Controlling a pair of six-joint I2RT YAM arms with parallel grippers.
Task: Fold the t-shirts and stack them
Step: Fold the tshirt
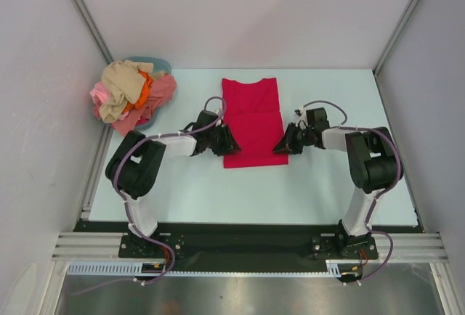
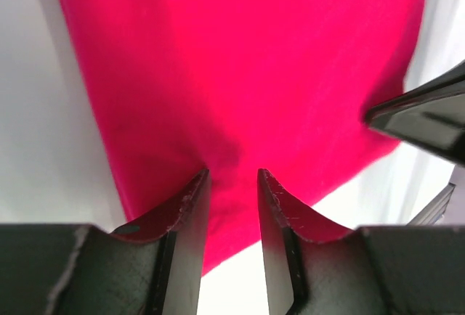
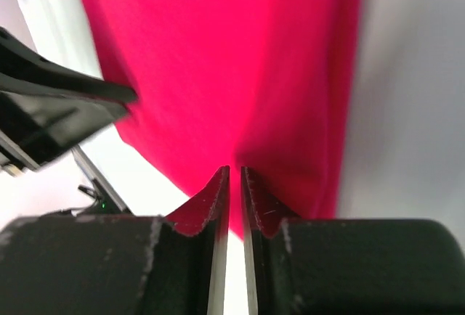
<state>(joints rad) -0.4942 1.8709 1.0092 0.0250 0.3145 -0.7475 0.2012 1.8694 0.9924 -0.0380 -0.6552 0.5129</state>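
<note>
Red t-shirt (image 3: 240, 61), edge hidden behind right end effector (image 3: 234, 170), perhaps pinched

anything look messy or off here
Only the shirts at the far left: a crumpled, unfolded heap that spills over the rim of the tub and hides most of it. The red shirt lies flat and straight in the middle. No damage shows.

The spread t-shirt (image 1: 251, 112) lies between left gripper (image 1: 231, 143) and right gripper (image 1: 280, 146); heap (image 1: 131, 93) back-left.
</note>
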